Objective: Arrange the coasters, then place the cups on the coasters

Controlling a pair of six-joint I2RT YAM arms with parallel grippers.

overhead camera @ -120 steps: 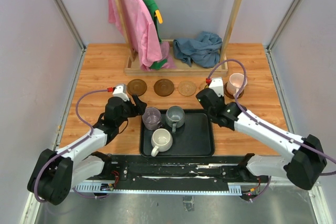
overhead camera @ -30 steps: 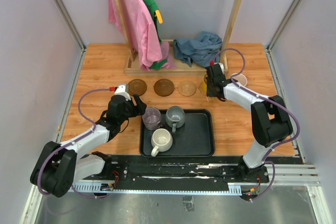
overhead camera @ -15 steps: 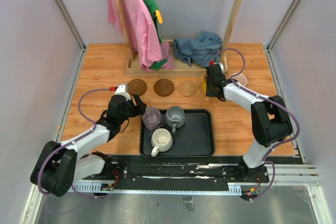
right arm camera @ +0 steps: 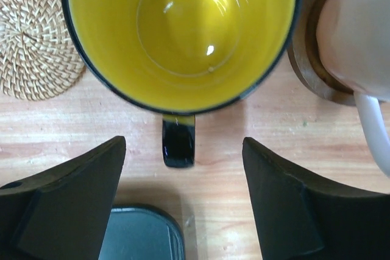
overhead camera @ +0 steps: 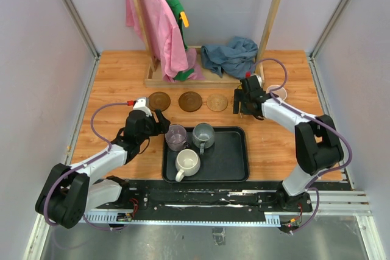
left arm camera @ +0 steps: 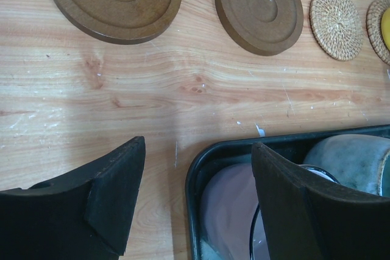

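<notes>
Beyond the tray (overhead camera: 234, 156), the right fingers (right arm camera: 61, 205) stood wide open astride the handle of the yellow cup (right arm camera: 183, 35), gripping nothing; at the tray's left edge, the left fingers (left arm camera: 103, 187) gaped empty.

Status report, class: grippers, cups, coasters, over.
Left gripper, right gripper open, empty. Yellow cup, pink cup on coasters; three cups in tray. Three coasters bare. Way clear.

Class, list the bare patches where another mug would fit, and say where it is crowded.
Free: the tray's right half, and the table's far-left corner beside the rack. Crowded: the tray's left half holding three mugs, and around the yellow mug and pink mug.
</notes>
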